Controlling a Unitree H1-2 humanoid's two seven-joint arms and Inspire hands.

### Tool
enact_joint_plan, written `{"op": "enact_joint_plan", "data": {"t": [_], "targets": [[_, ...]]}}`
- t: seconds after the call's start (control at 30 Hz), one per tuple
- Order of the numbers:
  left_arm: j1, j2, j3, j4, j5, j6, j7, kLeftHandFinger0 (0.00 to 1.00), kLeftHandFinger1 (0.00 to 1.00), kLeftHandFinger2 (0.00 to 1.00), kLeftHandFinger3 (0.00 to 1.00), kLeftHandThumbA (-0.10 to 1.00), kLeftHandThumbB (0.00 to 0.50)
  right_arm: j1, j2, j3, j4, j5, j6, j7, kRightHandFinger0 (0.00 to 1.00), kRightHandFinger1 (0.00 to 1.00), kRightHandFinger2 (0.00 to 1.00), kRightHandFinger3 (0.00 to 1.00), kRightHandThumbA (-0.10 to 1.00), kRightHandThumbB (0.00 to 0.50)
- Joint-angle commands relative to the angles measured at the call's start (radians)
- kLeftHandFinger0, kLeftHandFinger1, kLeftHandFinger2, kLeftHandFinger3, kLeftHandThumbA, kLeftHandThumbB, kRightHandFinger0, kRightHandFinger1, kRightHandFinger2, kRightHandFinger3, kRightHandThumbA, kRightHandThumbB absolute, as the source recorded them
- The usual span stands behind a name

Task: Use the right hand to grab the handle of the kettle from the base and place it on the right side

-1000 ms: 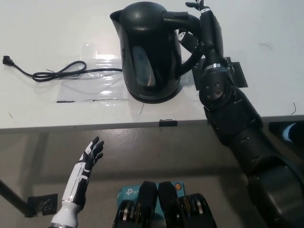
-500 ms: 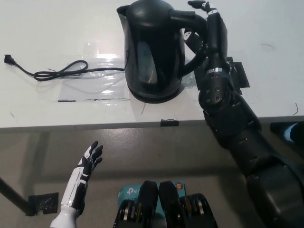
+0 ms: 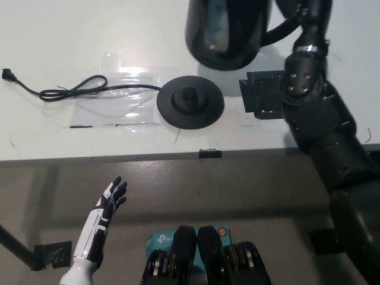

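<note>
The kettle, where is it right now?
In the head view the kettle is lifted off its round base, at the top of the picture, above and slightly right of the base, carried by the black right hand.

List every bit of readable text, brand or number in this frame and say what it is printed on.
"tp-l": white letters, cut off, on the teal box at the bottom edge; the rest is hidden.
No readable marking on the kettle, its base, the power cord or the black patch on the table.
</note>
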Motion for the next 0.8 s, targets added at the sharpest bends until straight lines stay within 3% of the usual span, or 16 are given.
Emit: {"op": "enact_joint_plan", "data": {"t": [0.0,0.1,0.3,0.43,0.53,0.63,0.77], "targets": [[-0.002,0.013,0.009,-0.030,0.009,-0.023,0.001,1.00,1.00,1.00,1.00,1.00,0.500,-0.111,-0.044,-0.028,-0.062,0.029,-0.102,-0.059,0.00,0.10,0.57,0.66,-0.10,0.084],[-0.007,0.013,0.013,-0.027,0.007,-0.026,0.004,1.00,1.00,1.00,1.00,1.00,0.500,-0.112,-0.073,-0.033,-0.051,0.024,-0.094,-0.060,0.00,0.00,0.44,0.61,-0.10,0.089],[-0.016,0.020,0.021,-0.020,-0.010,-0.028,-0.005,1.00,1.00,1.00,1.00,1.00,0.500,-0.085,-0.119,-0.036,-0.027,0.036,-0.102,-0.046,0.00,0.01,0.53,0.65,-0.10,0.082],[-0.010,0.019,0.027,-0.019,-0.009,-0.030,-0.002,1.00,1.00,1.00,1.00,1.00,0.500,-0.047,-0.130,-0.034,0.001,0.040,-0.102,-0.071,0.00,0.01,0.53,0.62,-0.10,0.091],[-0.005,0.021,0.032,-0.026,0.002,-0.022,0.003,1.00,1.00,1.00,1.00,1.00,0.500,-0.021,-0.132,-0.022,0.017,0.031,-0.102,-0.080,0.00,0.06,0.60,0.65,-0.10,0.095],[0.001,0.020,0.033,-0.031,0.001,-0.020,-0.001,1.00,1.00,1.00,1.00,1.00,0.500,0.015,-0.130,-0.025,0.047,0.054,-0.102,-0.060,0.00,0.08,0.56,0.60,-0.10,0.126],[-0.004,0.021,0.036,-0.031,-0.002,-0.017,-0.005,1.00,1.00,1.00,1.00,1.00,0.500,0.029,-0.121,-0.019,0.084,0.056,-0.102,-0.078,0.00,0.07,0.54,0.61,-0.10,0.129]]}}
